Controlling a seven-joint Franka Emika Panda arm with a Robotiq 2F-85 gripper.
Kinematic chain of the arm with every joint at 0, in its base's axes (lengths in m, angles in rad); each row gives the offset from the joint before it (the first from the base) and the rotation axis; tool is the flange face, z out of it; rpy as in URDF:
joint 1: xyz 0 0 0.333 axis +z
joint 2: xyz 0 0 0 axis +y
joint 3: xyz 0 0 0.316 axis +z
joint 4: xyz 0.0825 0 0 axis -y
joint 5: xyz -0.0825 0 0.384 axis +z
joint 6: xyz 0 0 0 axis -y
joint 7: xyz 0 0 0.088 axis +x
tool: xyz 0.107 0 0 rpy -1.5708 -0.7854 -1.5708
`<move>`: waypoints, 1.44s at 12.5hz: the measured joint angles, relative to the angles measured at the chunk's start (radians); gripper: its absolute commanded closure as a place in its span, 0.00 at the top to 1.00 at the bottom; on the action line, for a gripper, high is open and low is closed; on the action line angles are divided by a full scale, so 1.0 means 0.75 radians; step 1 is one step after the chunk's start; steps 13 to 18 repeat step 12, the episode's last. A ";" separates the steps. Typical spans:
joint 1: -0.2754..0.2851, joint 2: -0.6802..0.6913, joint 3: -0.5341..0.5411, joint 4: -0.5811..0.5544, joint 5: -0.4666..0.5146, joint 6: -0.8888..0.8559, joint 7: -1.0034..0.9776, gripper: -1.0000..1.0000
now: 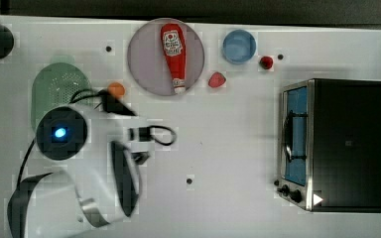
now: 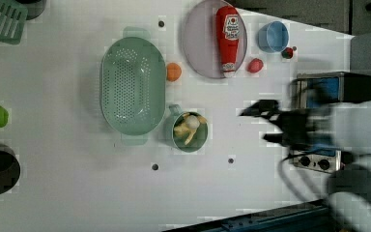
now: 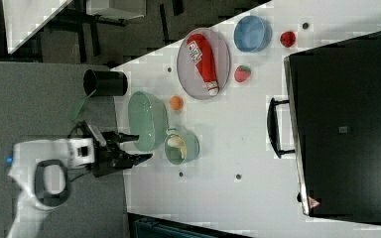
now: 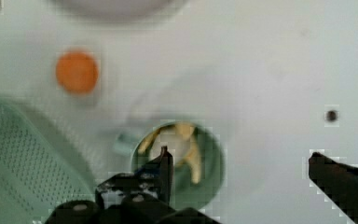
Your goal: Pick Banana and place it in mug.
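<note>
Left view: the peeled yellow banana (image 2: 189, 126) lies inside the small teal-green mug (image 2: 189, 144), at the perforated green colander's (image 2: 133, 84) four o'clock; black gripper (image 4: 240, 161) jaws spread wide, empty, already clear of the mug.

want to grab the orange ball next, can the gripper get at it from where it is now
Probably yes: the orange ball sits alone on bare table between the colander and plate, nothing over it, and the gripper is open.

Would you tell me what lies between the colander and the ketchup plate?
In the left view, a small orange ball sits between the colander and the plate.
</note>
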 measured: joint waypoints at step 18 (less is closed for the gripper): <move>-0.078 -0.250 -0.413 0.333 -0.026 -0.480 -0.081 1.00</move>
